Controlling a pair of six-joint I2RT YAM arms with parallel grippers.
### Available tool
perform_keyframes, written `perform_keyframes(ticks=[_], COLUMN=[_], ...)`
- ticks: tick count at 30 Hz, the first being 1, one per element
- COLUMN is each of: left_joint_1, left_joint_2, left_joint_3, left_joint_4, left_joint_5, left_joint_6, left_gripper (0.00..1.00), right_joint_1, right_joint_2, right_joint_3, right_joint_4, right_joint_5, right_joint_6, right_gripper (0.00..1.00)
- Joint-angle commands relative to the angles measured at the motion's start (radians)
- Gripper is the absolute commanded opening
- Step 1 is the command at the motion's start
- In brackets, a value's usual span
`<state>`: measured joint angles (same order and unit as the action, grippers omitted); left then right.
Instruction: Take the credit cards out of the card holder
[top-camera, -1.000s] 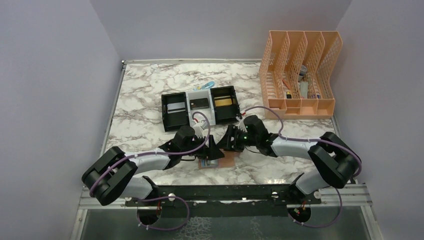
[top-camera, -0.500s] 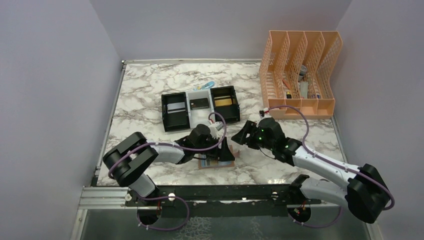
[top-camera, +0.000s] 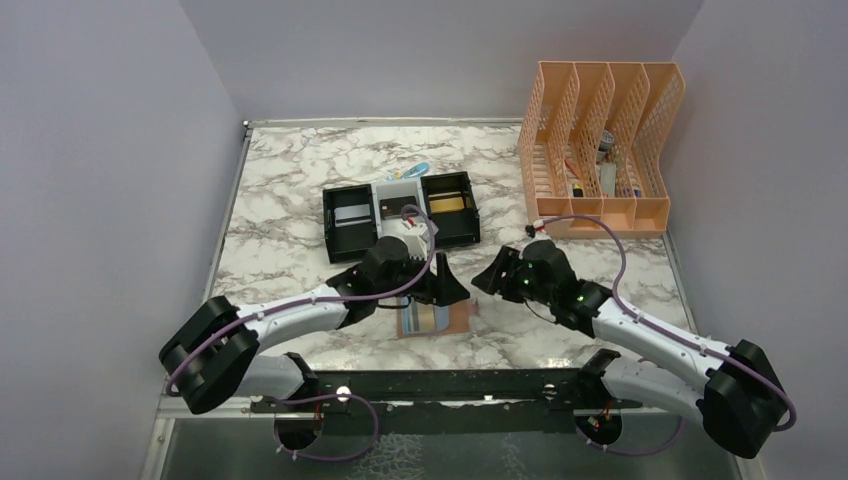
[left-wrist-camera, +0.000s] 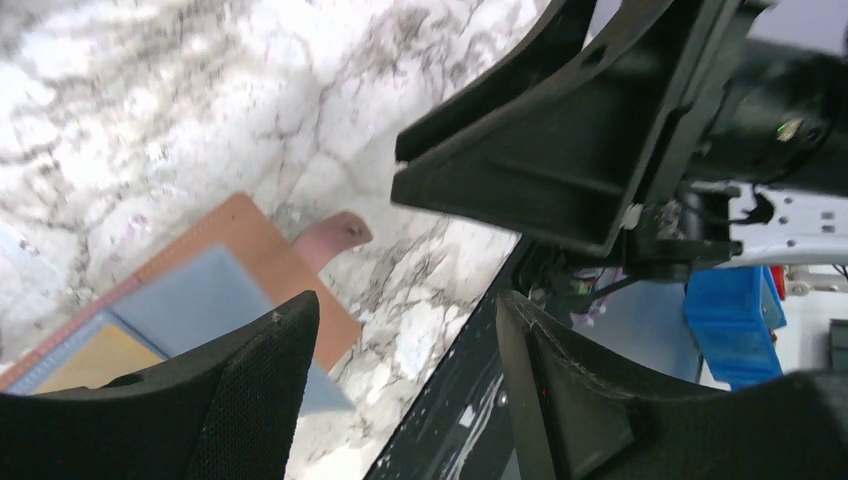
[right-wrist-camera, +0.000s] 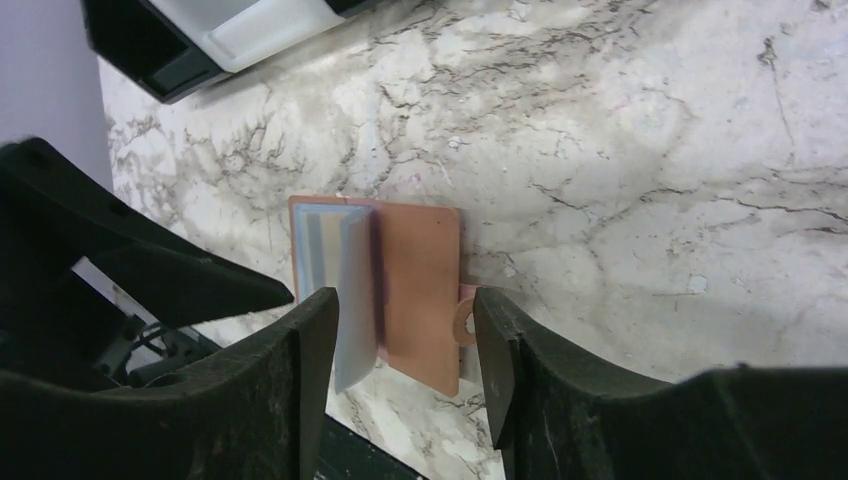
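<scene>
The tan card holder (top-camera: 436, 320) lies open near the front edge, with its pale blue-grey pockets up and its snap tab (left-wrist-camera: 335, 232) pointing right. It also shows in the left wrist view (left-wrist-camera: 240, 235) and the right wrist view (right-wrist-camera: 420, 285), where one inner flap stands up. A gold-orange patch (left-wrist-camera: 95, 360) shows in one pocket. Cards lie in the black-and-white tray (top-camera: 377, 244): silvery grey (top-camera: 350, 214), dark (top-camera: 399, 206) and gold (top-camera: 447, 204). My left gripper (top-camera: 452, 287) is open and empty just above the holder's far edge. My right gripper (top-camera: 492, 278) is open and empty to the holder's right.
A peach mesh file rack (top-camera: 600, 150) with small items stands at the back right. A small blue thing (top-camera: 418, 170) lies behind the tray. The two grippers are close together over the holder. The black front rail (top-camera: 450, 385) runs just below it.
My right gripper drew back to the right, off the card holder. My left gripper lifted away from the holder toward the tray. The holder stays open.
</scene>
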<state>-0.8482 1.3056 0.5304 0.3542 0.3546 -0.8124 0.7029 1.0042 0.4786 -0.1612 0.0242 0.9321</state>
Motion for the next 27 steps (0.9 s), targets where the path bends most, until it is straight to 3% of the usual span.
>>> perform_keyframes(ticks=[1,11,14,18,21,24,27], left_joint_1=[0.001,0.005,0.026,0.045,0.044,0.045,0.044], left_joint_2=[-0.050,-0.221,-0.246,-0.155,-0.140,-0.215,-0.343], left_joint_3=[0.050,-0.020,-0.086,-0.123,-0.108,-0.076,-0.059], left_joint_4=[-0.174,-0.269,-0.192,-0.086,-0.098,-0.233,-0.413], left_joint_5=[-0.100,-0.334,-0.325,-0.213,-0.195,-0.299,-0.519], left_joint_6=[0.066,0.039,-0.009,-0.060,-0.043,-0.011,-0.019], left_gripper=[0.68,0.68,0.67,0.64,0.64,0.69,0.74], right_joint_1=[-0.005,-0.005,-0.004,-0.004,-0.004,0.000,0.041], right_joint_2=[-0.035,0.142,0.226,0.260,0.254,0.273,0.323], right_joint_3=[0.013,0.077,0.100,0.100,0.091,0.109,0.180], right_joint_4=[0.094,0.285,0.304,0.294,0.302,0.292,0.206], right_joint_5=[-0.097,-0.425,-0.447,-0.428,-0.443,-0.477,-0.420], right_joint_6=[-0.044,-0.138,-0.109,-0.099,-0.116,-0.154,-0.208], right_gripper=[0.51,0.29,0.28,0.28,0.29,0.37,0.47])
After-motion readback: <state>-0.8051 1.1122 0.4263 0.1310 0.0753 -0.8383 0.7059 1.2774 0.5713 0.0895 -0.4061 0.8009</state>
